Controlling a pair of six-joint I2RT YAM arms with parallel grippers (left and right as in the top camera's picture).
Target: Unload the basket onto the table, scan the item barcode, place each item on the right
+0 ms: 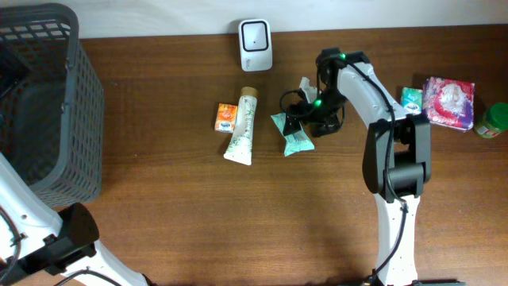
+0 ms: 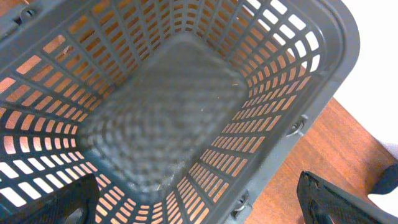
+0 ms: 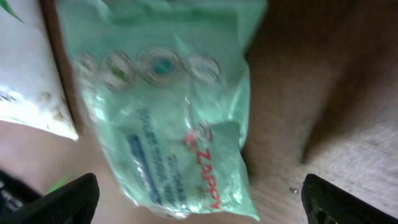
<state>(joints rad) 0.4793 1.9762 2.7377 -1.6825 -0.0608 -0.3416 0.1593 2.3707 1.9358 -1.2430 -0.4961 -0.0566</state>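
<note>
overhead, table: we saw a brown wooden table (image 1: pixel 175 214) with a dark mesh basket (image 1: pixel 87 103) in the upper left of the frame.
overhead, scanner: a little white scanner (image 1: pixel 255 44) sat at top centre, right at the back edge.
overhead, item: the green packet (image 1: pixel 295 137) lay flat just right of centre. A white tube (image 1: pixel 242 127) lay near it on the left, with an orange packet (image 1: pixel 226 117) touching the tube's far side.
overhead, right gripper: the right gripper (image 1: pixel 311 121) hung over the green packet's upper right edge. From up there we honestly couldn't tell how its jaws stood.
overhead, right edge: a pink packet (image 1: pixel 449 103), a small teal pack (image 1: pixel 412 99) and a green jar (image 1: pixel 494 121) were bunched together there, well apart from the green packet.
left wrist, basket: the basket (image 2: pixel 280 68) filled nearly the whole frame and we looked straight down into it, with a strip of table at lower right.
left wrist, left gripper: the left gripper (image 2: pixel 199 205) was released, its fingers (image 2: pixel 336 202) sitting far apart in the bottom corners and closed on nothing.
right wrist, item: the green packet (image 3: pixel 168 106) was a bit blurry and lay on the wood in the centre-left, with red "ZAPPY" lettering near its lower end. The white tube (image 3: pixel 25 68) peeked in at the upper left.
right wrist, right gripper: the right gripper (image 3: pixel 199 205) was spread wide, its fingertips (image 3: pixel 62 202) out at the bottom corners. It was above the packet, not clamped on it.
</note>
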